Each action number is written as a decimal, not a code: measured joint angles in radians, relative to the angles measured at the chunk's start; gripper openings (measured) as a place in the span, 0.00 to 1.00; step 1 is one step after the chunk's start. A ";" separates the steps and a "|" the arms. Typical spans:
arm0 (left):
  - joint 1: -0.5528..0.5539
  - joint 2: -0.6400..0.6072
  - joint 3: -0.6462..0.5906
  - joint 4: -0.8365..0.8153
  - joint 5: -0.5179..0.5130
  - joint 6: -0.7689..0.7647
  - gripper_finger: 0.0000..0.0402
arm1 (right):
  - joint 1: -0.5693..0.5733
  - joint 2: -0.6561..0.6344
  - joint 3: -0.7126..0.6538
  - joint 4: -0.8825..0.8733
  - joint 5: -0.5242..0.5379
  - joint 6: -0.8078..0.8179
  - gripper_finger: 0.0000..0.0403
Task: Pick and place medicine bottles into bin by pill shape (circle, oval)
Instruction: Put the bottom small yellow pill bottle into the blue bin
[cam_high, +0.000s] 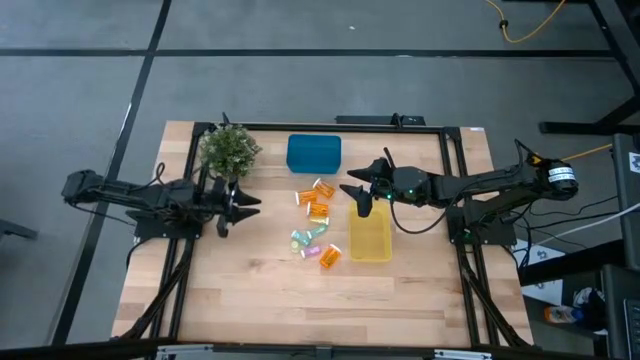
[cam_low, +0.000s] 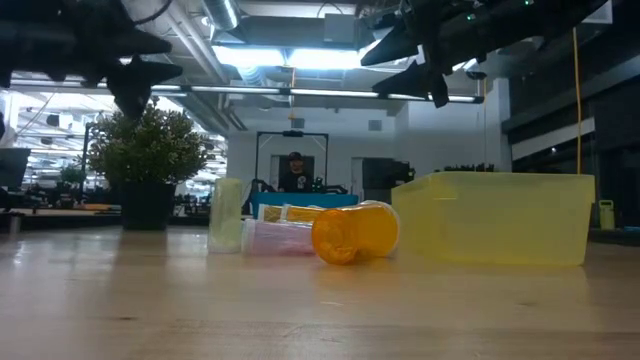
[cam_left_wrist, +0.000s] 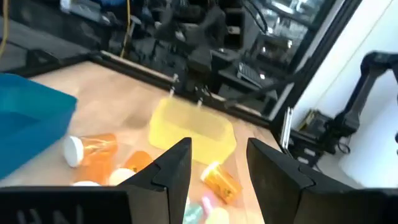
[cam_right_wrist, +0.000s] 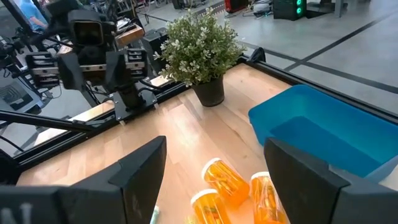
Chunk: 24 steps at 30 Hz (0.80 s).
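Observation:
Several small medicine bottles lie on their sides in a cluster mid-table: orange ones with white caps (cam_high: 318, 200), pale teal, green and pink ones (cam_high: 306, 238), and one orange bottle (cam_high: 330, 257) nearest the front. My left gripper (cam_high: 250, 206) is open and empty, left of the cluster. My right gripper (cam_high: 358, 194) is open and empty, above the far end of the yellow bin (cam_high: 369, 237). The right wrist view shows orange bottles (cam_right_wrist: 224, 180) below its fingers.
A blue bin (cam_high: 314, 153) stands at the far middle. A potted plant (cam_high: 228, 150) stands at the far left, close to my left arm. The yellow bin stands right of the bottles. Bare wood lies toward the near edge (cam_high: 300, 310).

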 joint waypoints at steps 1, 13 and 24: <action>-0.011 0.048 0.027 0.001 0.000 0.007 0.37 | 0.000 0.000 0.000 0.000 0.004 0.000 0.68; -0.043 0.561 0.298 -0.002 -0.090 0.163 0.37 | 0.000 0.000 0.000 0.001 0.111 0.002 0.68; -0.069 0.786 0.331 -0.005 0.133 0.162 0.37 | 0.000 0.000 0.000 -0.003 0.111 -0.002 0.68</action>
